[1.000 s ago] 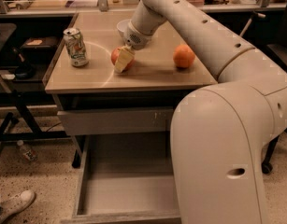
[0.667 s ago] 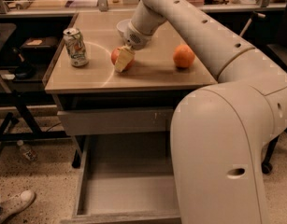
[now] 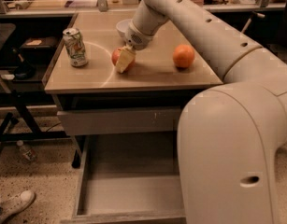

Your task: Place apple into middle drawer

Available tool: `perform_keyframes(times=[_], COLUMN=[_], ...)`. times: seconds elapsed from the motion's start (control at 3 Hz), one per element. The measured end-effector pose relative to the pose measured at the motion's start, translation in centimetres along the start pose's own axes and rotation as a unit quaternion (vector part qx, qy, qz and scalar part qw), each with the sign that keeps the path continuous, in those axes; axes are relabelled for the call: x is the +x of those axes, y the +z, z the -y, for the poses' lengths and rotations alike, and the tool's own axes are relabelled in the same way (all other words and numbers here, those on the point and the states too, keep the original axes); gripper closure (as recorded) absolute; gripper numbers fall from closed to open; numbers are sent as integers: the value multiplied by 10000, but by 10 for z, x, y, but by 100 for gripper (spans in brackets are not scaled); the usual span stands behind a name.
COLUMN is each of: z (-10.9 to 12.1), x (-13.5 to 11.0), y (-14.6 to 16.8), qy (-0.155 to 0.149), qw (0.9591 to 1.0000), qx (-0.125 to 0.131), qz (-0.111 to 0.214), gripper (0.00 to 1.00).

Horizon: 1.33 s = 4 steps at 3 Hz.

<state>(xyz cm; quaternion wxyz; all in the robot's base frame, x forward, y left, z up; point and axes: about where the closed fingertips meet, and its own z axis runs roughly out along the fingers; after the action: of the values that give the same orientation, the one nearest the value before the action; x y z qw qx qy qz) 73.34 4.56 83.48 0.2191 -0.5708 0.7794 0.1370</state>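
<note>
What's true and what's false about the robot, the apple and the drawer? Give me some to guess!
1. The apple lies inside the drawer. False: it sits on the counter.
2. The tool is right at the apple, up on the counter. True.
3. The orange fruit is on the picture's left of the apple. False: it is on the right of it, apart from it.
4. A drink can stands upright on the counter. True.
5. The drawer below the counter is pulled open. True.
</note>
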Motion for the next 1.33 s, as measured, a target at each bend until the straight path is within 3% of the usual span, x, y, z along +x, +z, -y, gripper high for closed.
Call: perform_keyframes(times=[0.33, 1.0, 1.33], z=[-15, -75, -75], x=[13, 54, 54], y=[-24, -61, -61], qy=[119, 476, 476], qw=[9998, 9980, 9980], qx=[181, 417, 417], qz=[29, 31, 31], gripper=[100, 100, 100])
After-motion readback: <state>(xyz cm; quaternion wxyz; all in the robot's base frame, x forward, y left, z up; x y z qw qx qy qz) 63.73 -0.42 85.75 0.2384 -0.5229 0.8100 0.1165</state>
